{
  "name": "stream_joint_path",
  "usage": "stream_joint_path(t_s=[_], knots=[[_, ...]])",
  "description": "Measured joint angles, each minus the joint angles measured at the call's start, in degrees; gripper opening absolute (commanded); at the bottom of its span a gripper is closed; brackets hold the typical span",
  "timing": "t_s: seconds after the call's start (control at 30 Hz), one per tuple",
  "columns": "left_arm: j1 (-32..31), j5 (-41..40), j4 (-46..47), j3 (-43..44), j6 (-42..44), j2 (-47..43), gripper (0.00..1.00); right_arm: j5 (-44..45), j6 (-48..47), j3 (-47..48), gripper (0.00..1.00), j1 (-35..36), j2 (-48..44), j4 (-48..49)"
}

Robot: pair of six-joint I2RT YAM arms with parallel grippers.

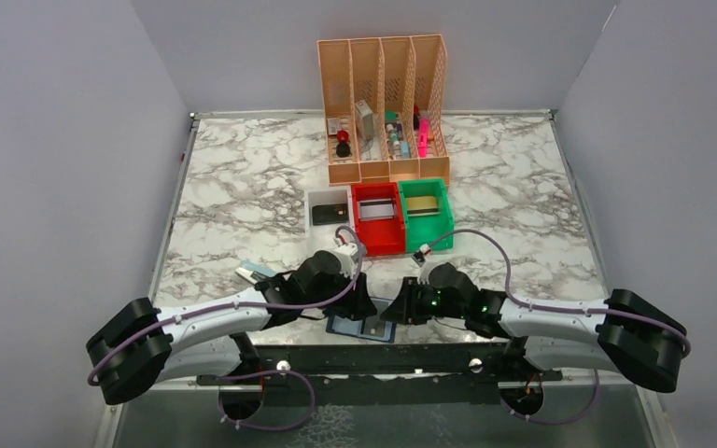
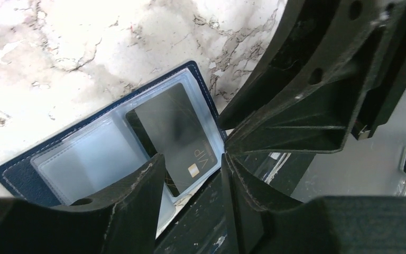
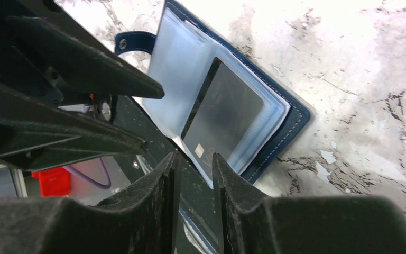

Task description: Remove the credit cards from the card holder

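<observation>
Okay, your left gripper (image 2: 193, 155) sat low at the table's near edge, jaws part-way apart and straddling the "VIP" end of a dark glossy plastic card (image 2: 174, 127). I couldn't tell whether they were pinching it.

That card sat in a greyish see-through pocket of the flat navy-blue stitched card holder (image 2: 16, 177). The holder lay open on the white marble-patterned tabletop (image 1: 243, 177), right at its near edge.

Your right gripper (image 3: 194, 156) faced the left one across the holder, jaws nearly together at the corner of that same pocket. Gripping or not, couldn't tell.

Further back, left to right:
- The white plastic bin (image 1: 327, 194) held a black card (image 1: 329, 215).
- The red plastic bin (image 1: 378, 241) held a silver-grey card (image 1: 378, 210).
- The green plastic bin (image 1: 427, 233) held a gold card (image 1: 420, 205).

Behind them stood the tall orange slotted rack (image 1: 383, 93).
</observation>
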Motion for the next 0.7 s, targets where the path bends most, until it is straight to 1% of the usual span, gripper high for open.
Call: stream_joint_path(t_s=[0.07, 0.13, 0.3, 0.5, 0.7], knots=[[-0.6, 0.0, 0.0, 0.8, 0.1, 1.2, 0.4, 0.0, 0.2, 0.0, 0.31, 0.0, 1.0, 0.1], [-1.1, 0.0, 0.0, 1.7, 0.2, 2.5, 0.39, 0.0, 0.4, 0.0, 0.29, 0.0, 2.7, 0.1], [-2.1, -1.1, 0.0, 2.4, 0.2, 4.6, 0.38, -0.1, 1.1, 0.1, 0.27, 0.0, 6.5, 0.3], [-2.4, -3.2, -0.2, 2.4, 0.2, 7.5, 0.38, 1.6, 2.3, 0.3, 0.24, 0.0, 6.8, -0.1], [-2.6, -5.9, -1.7, 2.7, 0.2, 10.7, 0.38, 2.2, 3.8, 1.3, 0.09, 0.0, 9.4, 0.3]])
